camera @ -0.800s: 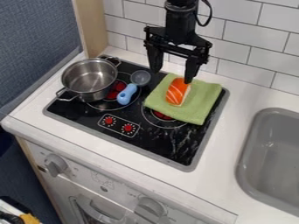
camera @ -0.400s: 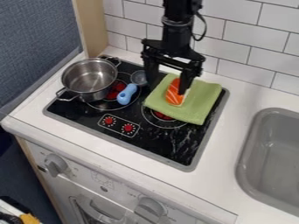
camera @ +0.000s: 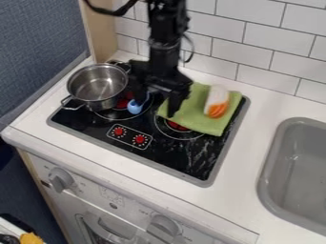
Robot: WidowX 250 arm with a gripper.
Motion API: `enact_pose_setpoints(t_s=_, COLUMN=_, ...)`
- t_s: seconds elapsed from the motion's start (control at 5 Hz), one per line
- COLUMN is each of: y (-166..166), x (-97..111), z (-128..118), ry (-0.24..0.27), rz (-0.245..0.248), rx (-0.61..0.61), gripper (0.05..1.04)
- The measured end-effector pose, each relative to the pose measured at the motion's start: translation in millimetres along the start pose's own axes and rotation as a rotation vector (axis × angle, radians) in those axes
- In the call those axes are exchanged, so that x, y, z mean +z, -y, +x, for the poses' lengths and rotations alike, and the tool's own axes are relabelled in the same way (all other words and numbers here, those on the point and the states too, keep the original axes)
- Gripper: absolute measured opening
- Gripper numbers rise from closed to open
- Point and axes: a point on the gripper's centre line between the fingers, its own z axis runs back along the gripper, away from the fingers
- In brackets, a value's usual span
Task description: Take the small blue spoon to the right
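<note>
The gripper (camera: 157,106) hangs low over the middle of the stove, its two fingers spread apart with nothing seen held between them. Its left finger overlaps the blue spoon (camera: 134,107), whose lower handle end shows just right of the pot. The spoon's grey bowl is hidden behind the gripper. The right finger is at the left edge of the green cloth.
A metal pot (camera: 97,87) stands on the stove's left burner, close to the gripper. The green cloth (camera: 199,120) lies on the right part of the stove with a toy sushi piece (camera: 217,101) on it. A grey sink (camera: 297,167) is at right.
The gripper has moved left and lower, from above the cloth to over the spoon. The sushi piece has shifted right on the cloth and turned, now showing more white.
</note>
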Motion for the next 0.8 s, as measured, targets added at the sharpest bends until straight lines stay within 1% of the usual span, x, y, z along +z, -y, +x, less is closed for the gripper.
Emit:
enact_pose_setpoints(t_s=0.2, y=-12, x=-10, z=-9, ry=-0.009, rz=-0.013, rx=0.019, gripper=1.000)
enact_pose_setpoints(t_s=0.4, y=-14, x=0, z=-8, ry=0.026, rz=-0.022, rx=0.021, gripper=1.000)
enact_pose_setpoints(t_s=0.6, y=-22, x=1, z=-7, ry=0.045, rz=-0.051, rx=0.047, gripper=1.001)
enact_pose_setpoints(t_s=0.8, y=-20, x=13, z=-1, ry=0.099, rz=-0.076, rx=0.026, gripper=1.000)
